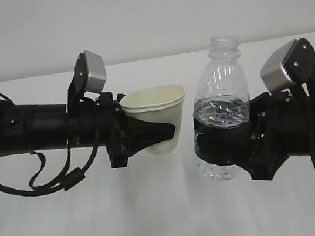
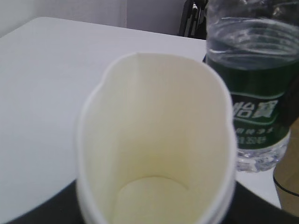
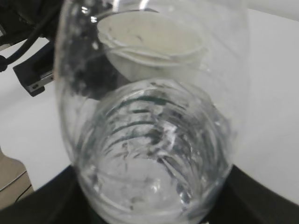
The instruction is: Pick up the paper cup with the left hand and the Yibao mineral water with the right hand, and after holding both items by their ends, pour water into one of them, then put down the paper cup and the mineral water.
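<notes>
While both items hang lifted clear of the table (image 1: 161, 224), above its middle, left gripper (image 1: 148, 136) has its jaws clamped on the paper cup (image 1: 158, 118), squashing the rim oval, and right gripper (image 1: 254, 139) has its jaws clamped on the Yibao mineral water (image 1: 222, 114) at the green label. Bottle is upright, uncapped, roughly half full, and sits just beside the cup, not touching. Pouring seems already over. To do it well: move cup and bottle apart, set both down upright on the table, keep cup level, don't squeeze the cup any harder or it may buckle
</notes>
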{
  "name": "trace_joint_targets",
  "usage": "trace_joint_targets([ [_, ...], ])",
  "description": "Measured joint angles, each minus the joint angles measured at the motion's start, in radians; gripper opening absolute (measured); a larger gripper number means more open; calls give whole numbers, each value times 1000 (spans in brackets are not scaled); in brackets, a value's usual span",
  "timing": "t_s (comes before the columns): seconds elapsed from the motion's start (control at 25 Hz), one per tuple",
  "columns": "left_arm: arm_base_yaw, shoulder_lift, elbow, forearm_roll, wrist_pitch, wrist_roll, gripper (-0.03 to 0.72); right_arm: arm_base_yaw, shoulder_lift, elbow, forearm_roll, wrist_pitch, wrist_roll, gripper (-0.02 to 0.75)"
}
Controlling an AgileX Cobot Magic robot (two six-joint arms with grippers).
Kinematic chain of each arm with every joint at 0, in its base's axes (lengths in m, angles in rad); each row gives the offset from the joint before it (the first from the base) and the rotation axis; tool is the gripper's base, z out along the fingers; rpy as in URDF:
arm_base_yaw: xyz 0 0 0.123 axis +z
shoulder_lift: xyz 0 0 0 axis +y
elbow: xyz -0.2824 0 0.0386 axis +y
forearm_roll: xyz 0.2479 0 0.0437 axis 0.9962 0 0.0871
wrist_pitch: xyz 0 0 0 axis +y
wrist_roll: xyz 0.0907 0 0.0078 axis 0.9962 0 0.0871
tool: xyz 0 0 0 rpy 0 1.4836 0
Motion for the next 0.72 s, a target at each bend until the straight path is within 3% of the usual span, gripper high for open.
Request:
trace_joint_targets([
  [0.72, 0, -121, 0, 227, -5, -193, 312, 0, -14, 0, 0, 10, -3, 471],
])
